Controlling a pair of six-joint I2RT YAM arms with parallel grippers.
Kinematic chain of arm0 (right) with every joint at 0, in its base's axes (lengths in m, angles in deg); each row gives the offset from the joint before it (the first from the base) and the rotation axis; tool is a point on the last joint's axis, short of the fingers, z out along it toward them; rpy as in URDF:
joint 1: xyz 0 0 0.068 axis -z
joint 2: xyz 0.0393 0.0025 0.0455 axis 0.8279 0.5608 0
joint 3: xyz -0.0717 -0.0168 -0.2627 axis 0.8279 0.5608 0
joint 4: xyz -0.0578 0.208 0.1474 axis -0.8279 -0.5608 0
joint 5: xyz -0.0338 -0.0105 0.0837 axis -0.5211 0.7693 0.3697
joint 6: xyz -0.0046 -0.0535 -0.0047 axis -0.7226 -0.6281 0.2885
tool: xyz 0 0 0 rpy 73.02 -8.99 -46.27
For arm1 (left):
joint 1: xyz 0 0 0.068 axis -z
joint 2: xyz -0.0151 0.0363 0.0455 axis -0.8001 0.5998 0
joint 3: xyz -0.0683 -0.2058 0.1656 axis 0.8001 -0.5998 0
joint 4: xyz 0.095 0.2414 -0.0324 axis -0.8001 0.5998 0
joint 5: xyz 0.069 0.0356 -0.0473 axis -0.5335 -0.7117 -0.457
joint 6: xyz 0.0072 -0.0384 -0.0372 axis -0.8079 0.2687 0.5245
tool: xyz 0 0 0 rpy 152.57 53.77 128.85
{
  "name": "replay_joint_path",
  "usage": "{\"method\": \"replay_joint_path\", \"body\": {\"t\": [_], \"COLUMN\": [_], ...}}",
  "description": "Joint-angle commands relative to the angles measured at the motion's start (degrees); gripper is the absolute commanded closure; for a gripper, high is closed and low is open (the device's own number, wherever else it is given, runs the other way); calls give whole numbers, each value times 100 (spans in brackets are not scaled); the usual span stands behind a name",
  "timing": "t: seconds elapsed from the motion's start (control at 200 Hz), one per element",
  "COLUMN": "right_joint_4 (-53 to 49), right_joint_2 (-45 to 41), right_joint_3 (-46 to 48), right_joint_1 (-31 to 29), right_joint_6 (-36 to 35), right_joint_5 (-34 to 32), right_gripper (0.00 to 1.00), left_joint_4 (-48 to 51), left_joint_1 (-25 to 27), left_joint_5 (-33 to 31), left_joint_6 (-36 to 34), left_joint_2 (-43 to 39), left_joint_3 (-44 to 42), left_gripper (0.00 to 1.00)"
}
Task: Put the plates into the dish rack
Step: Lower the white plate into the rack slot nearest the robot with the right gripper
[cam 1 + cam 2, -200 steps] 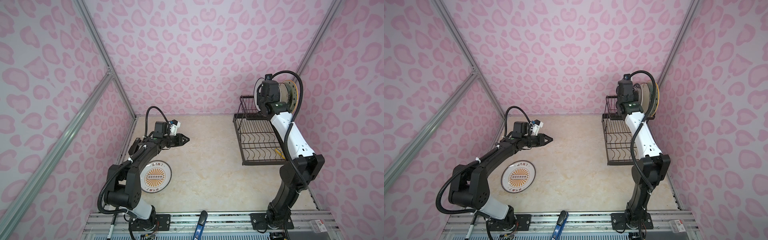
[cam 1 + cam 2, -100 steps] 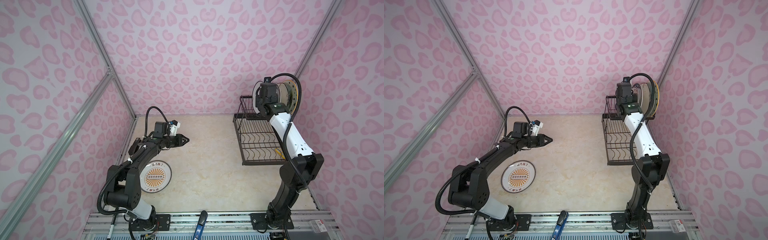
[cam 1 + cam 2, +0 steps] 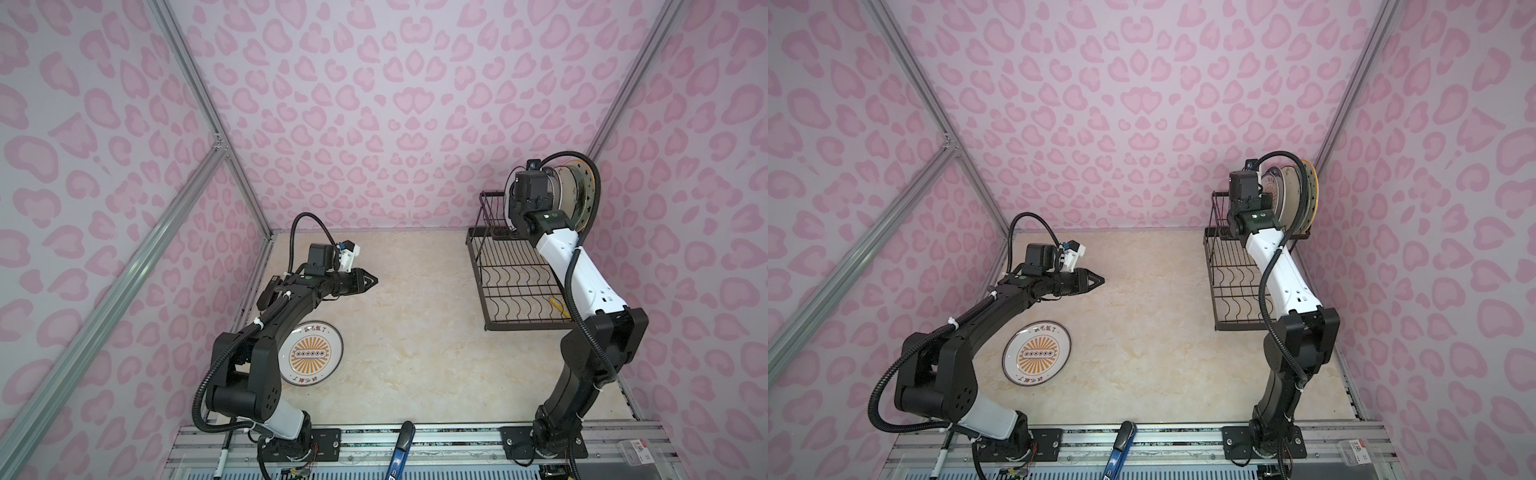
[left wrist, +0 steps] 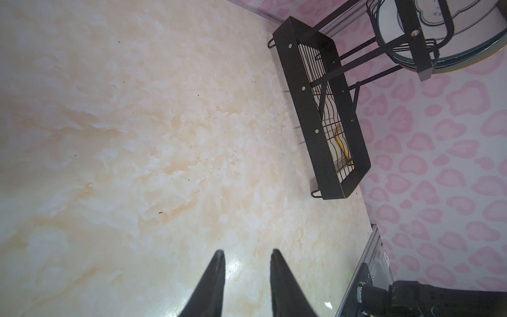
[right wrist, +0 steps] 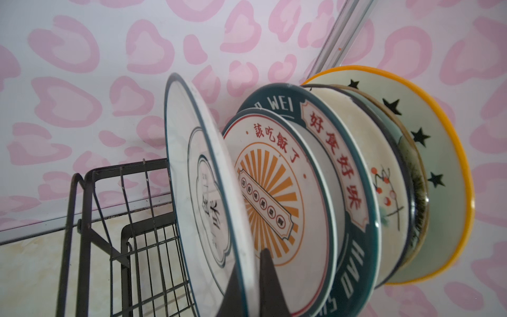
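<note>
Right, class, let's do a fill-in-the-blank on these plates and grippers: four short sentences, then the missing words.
1. Only ____ plate, the orange-sunburst plate, lies on the table.
2. The right gripper is shut on the white emblem plate in the dish rack's ____ tier.
3. The left gripper, jaws apart, holds ____.
4. The orange-rimmed plate carries black ____.

Missing words: one; upper; nothing; stars.

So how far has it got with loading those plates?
Nearly done. Five plates, the starry orange-rimmed one among them, already stand in the dish rack's upper tier. The right gripper is shut on the white emblem plate, holding it upright beside them. One sunburst plate lies on the table, untouched; the left gripper hovers open and empty.
</note>
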Motion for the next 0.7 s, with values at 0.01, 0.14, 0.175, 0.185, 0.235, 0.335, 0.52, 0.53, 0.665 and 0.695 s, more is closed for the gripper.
{"method": "replay_joint_path", "body": {"t": [0.01, 0.14, 0.175, 0.185, 0.235, 0.335, 0.52, 0.53, 0.665, 0.695], "right_joint_4": [33, 49, 59, 59, 61, 103, 191, 191, 259, 273], "right_joint_2": [-79, -117, -119, -125, -141, -176, -287, -296, -397, -427], "right_joint_3": [161, 253, 273, 275, 288, 322, 364, 370, 428, 443], "right_joint_1": [-50, -58, -59, -59, -59, -56, -50, -48, -50, -51], "right_joint_6": [97, 124, 124, 124, 116, 85, 19, 12, -32, -42], "right_joint_5": [53, 40, 37, 39, 37, 44, 15, 12, 36, 32], "right_gripper": [100, 90, 85, 84, 80, 73, 59, 58, 51, 51], "left_joint_4": [-13, -14, 2, -1, 11, 5, 24, 29, 21, 22], "left_joint_1": [-2, -2, -3, -1, -8, -22, -27, -27, -40, -40], "left_joint_5": [-5, -12, -7, -10, -25, -124, -150, -153, -154, -162], "left_joint_6": [-50, -42, -41, -42, -50, -42, -46, -45, -35, -41], "left_joint_2": [-83, -93, -93, -97, -105, -153, -181, -180, -182, -188], "left_joint_3": [51, 52, 52, 52, 48, 20, 17, 17, 19, 14], "left_gripper": [68, 67, 67, 67, 67, 67, 67, 67, 67, 67]}}
